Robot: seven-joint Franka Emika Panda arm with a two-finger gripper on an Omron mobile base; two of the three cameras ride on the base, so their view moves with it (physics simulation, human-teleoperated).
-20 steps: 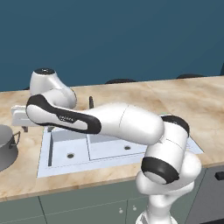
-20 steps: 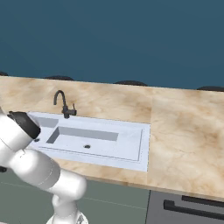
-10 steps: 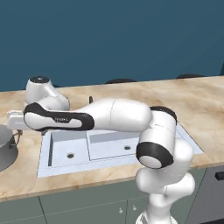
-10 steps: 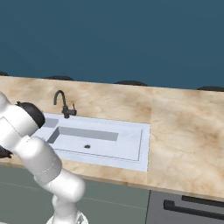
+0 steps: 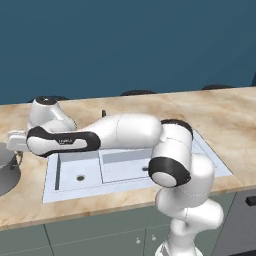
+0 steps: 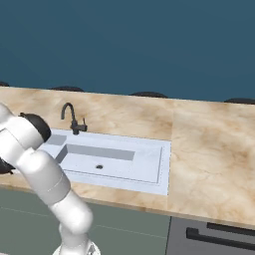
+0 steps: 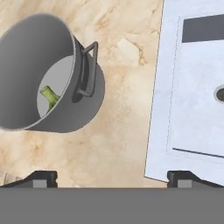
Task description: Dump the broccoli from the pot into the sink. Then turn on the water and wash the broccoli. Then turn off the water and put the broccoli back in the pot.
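The grey pot [image 7: 48, 74] stands on the counter left of the sink [image 7: 192, 65]; one dark loop handle [image 7: 87, 70] faces the sink. Inside it, against the near wall, lies the broccoli [image 7: 50, 97], showing mostly its pale green stalk. My gripper [image 7: 111, 178] is open above the bare counter between pot and sink, with nothing between its fingertips [image 7: 40, 177]. In the left base view the arm reaches far left, the gripper [image 5: 18, 156] hangs at the pot's [image 5: 6, 172] rim, and the sink [image 5: 75, 192] lies below the forearm. The sink [image 6: 149, 177] is dry.
A dark curved faucet [image 6: 72, 118] stands at the sink's back left rim. Marble counter [image 6: 214, 154] runs wide to the right of the sink. A dark blue wall backs the counter. A drain [image 7: 221, 94] sits in the near basin.
The arm has swung further left and lower, bringing the hand, already left of the sink, a little closer to the pot. The gripper stayed open.
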